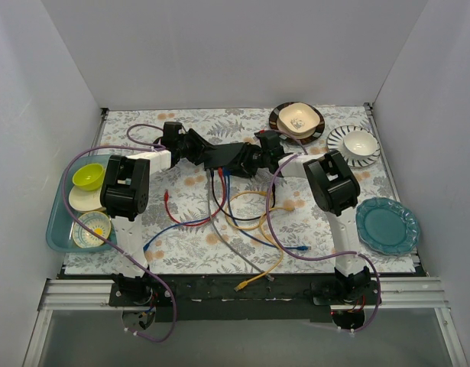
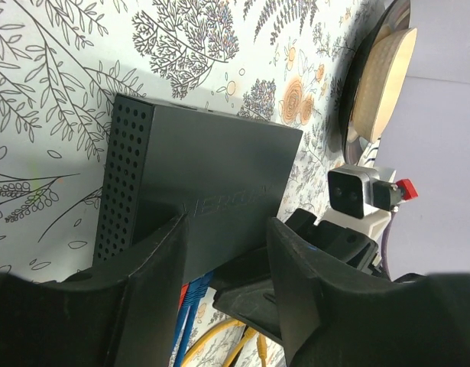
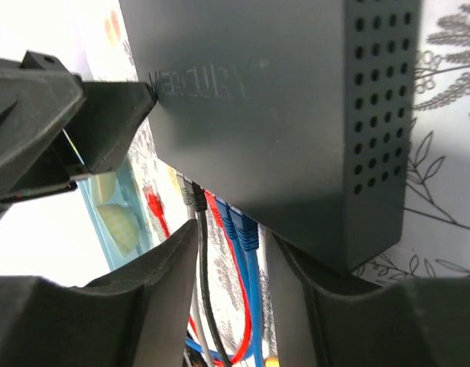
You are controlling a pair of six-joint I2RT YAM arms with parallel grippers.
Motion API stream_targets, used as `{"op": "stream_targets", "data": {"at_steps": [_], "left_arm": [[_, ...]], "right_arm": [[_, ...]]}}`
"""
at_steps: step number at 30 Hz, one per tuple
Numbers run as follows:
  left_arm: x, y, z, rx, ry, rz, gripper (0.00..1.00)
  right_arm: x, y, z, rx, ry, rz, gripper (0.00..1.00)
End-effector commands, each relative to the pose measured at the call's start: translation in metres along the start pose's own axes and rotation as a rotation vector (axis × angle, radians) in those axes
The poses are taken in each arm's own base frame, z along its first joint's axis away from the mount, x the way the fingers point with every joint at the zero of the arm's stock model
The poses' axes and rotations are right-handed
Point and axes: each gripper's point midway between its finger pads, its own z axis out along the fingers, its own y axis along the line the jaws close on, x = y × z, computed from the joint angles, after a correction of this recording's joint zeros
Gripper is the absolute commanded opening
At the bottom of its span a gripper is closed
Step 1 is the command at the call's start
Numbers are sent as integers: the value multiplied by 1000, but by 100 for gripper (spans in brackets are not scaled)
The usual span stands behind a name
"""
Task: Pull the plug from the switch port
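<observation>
From above, the switch (image 1: 222, 157) lies between the left gripper (image 1: 198, 148) and the right gripper (image 1: 252, 158); left wrist: fingers (image 2: 154, 267) spread apart over its top (logo face up); right wrist: fingers (image 3: 162, 283) straddle the cables (image 3: 238, 229) at its sockets; whether they pinch, I cannot tell.

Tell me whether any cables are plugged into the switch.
Yes, the right wrist view shows black, red and blue cables running into the switch along its edge.
</observation>
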Motion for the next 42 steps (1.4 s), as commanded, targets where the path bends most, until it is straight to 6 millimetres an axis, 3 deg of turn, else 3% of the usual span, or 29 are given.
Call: {"op": "stream_targets", "data": {"at_steps": [1, 14, 21, 24, 25, 28, 31, 32, 37, 42], "left_arm": [[16, 29, -4, -92, 37, -7, 45], [24, 36, -14, -112, 51, 33, 45], [29, 37, -21, -102, 48, 48, 44], [31, 22, -25, -34, 61, 49, 44], [33, 18, -26, -13, 68, 47, 44], [47, 2, -27, 73, 128, 42, 45], [62, 2, -21, 83, 181, 43, 45], [66, 2, -19, 82, 189, 42, 45], [92, 14, -10, 57, 247, 32, 45], [99, 32, -4, 13, 254, -10, 44]], "right_arm": [[-10, -6, 14, -3, -52, 52, 46], [-12, -18, 21, -16, -98, 145, 35], [-11, -21, 22, -45, -117, 152, 15], [-6, -22, 20, -43, -100, 117, 7], [-2, -25, 19, -34, -89, 110, 1], [14, -36, 13, 0, -50, 59, 1], [29, -42, 5, 24, -21, 21, 1], [41, -53, 2, 44, -2, 27, 1], [68, -66, -12, 71, 48, 13, 1], [86, -75, -22, 88, 84, 9, 1]]}}
